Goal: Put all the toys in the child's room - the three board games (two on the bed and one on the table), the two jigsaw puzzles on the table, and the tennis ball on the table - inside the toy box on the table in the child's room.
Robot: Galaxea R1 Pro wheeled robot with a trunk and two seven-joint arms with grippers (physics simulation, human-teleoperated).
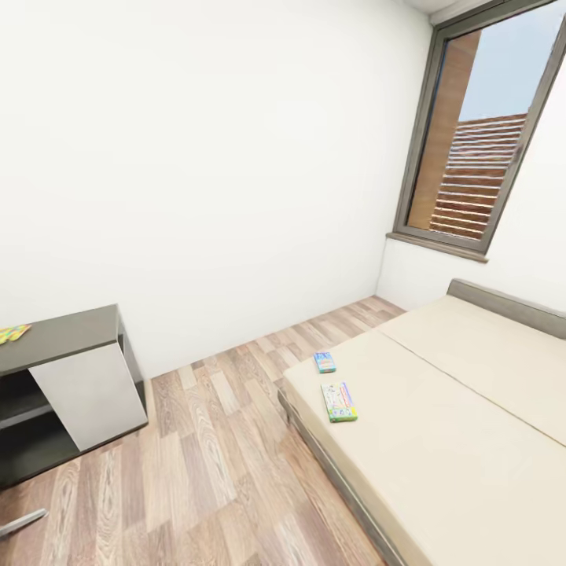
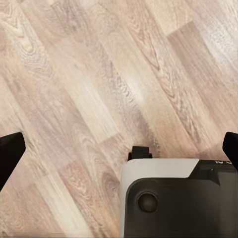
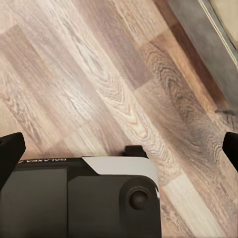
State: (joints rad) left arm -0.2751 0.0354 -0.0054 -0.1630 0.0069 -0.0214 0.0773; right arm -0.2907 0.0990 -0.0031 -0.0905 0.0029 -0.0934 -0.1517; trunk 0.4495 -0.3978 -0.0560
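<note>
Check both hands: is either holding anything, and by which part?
Nothing held. The left hand and right hand both hang open over bare wood floor, fingertips wide apart. Two board games lie untouched on the bed.

White wall [image 1: 204,157] — dark-framed window [image 1: 479,141] (slatted fence outside).

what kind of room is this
Most likely a bedroom, perhaps a child's: a low bed with a beige mattress, two colourful board games lying on it, a tall dark-framed window, and wood plank flooring.
</note>
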